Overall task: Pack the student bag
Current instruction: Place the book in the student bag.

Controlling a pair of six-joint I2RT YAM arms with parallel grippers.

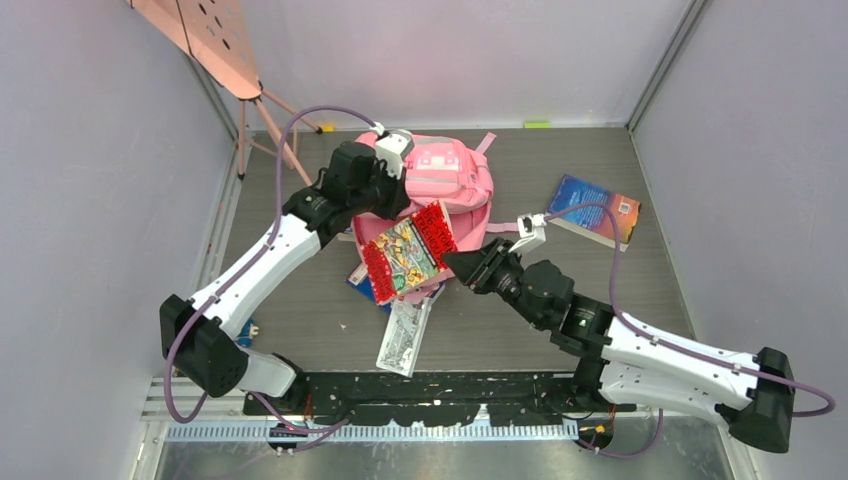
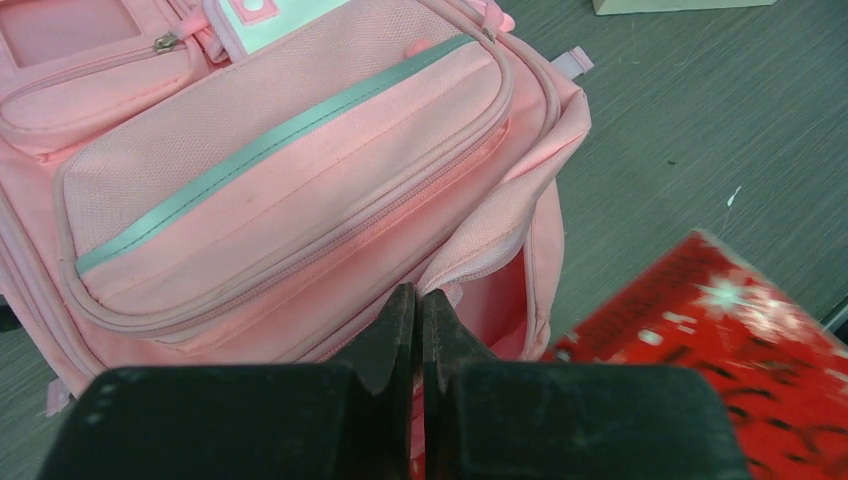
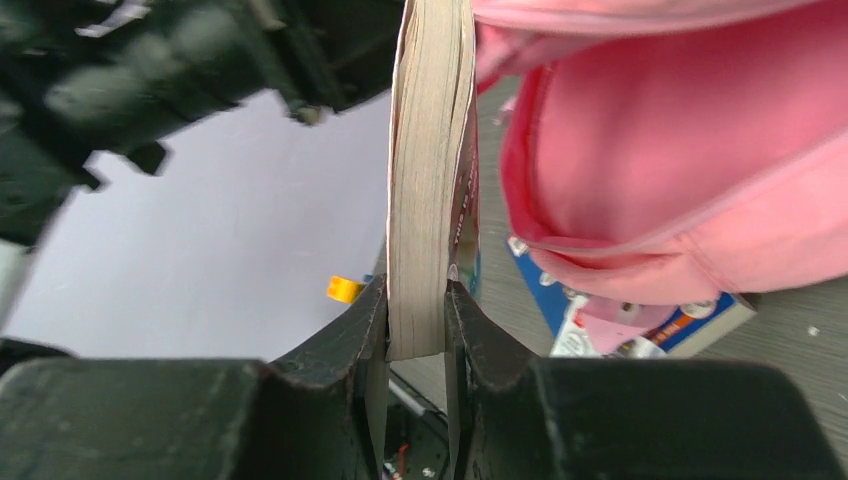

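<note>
The student bag (image 1: 452, 175) is a pink backpack lying at the middle back of the table, its opening toward the arms. My left gripper (image 1: 388, 208) is shut on the fabric rim of that opening (image 2: 455, 270), and the bag's front pocket (image 2: 280, 170) lies just beyond it. My right gripper (image 1: 452, 260) is shut on the edge of a thick red-covered book (image 1: 408, 250) and holds it tilted at the bag's mouth. In the right wrist view the book (image 3: 430, 150) stands edge-on between my fingers (image 3: 365, 335), with the bag's pink inside (image 3: 680, 150) to its right.
A blue book (image 1: 597, 210) lies at the right back. Another blue book (image 3: 690, 325) lies partly under the bag. A clear flat packet (image 1: 405, 335) lies near the front. A pink stand on legs (image 1: 215, 40) is at the back left. Walls close in both sides.
</note>
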